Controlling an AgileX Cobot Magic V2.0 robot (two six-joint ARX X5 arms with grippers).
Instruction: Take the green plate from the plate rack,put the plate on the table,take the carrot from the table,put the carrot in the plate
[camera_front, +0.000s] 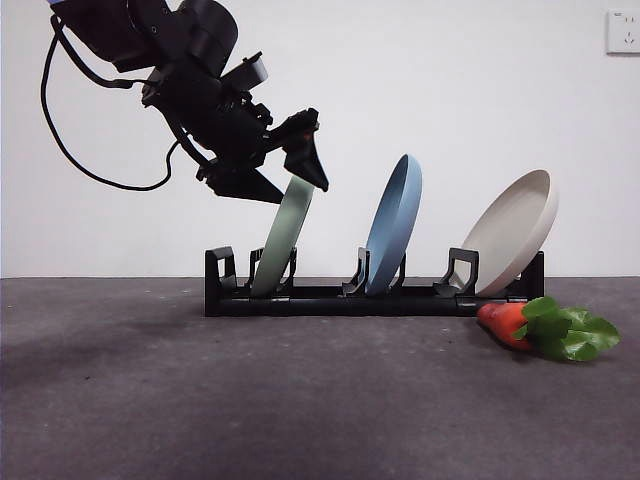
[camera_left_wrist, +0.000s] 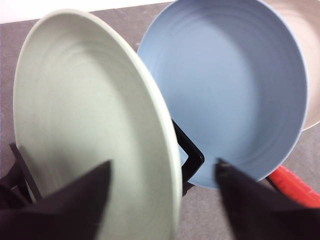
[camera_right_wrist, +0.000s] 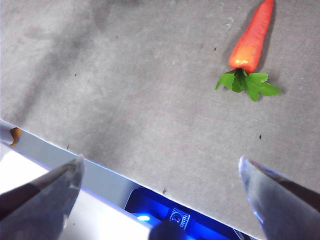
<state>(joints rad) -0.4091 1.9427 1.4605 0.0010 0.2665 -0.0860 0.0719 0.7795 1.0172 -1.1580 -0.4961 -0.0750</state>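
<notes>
Three plates are standing tilted in one rack (camera_front: 330, 298) on the counter (camera_front: 300, 400): a green plate (camera_front: 283, 240) at the end farthest from the carrot (camera_front: 508, 322), a blue plate (camera_front: 393, 225) in the rack's middle, and a beige plate (camera_front: 512, 230) at the end nearest the carrot. One carrot is lying on the counter just beside that near end of the rack, its leaves (camera_front: 572, 333) pointing away from the rack. Two arms are working the scene.

The left gripper (camera_front: 290, 180) is reaching down over the rack's green-plate end, its fingers (camera_front: 312, 160) spread apart and straddling the upper rim of the green plate; they are gripping nothing, and contact with the rim cannot be judged.

Left wrist view: the green plate (camera_left_wrist: 90, 130) is lying between the two fingers (camera_left_wrist: 75, 200), with the blue plate (camera_left_wrist: 230, 85) behind it, an edge of the beige plate, and a red sliver of carrot (camera_left_wrist: 295, 185); this view is showing the plates' faces.

Right wrist view: the right gripper (camera_right_wrist: 160, 195) is hanging wide open and empty above bare counter (camera_right_wrist: 125, 90), well apart from the rack; only here is the whole carrot (camera_right_wrist: 251, 37) seen from above.
</notes>
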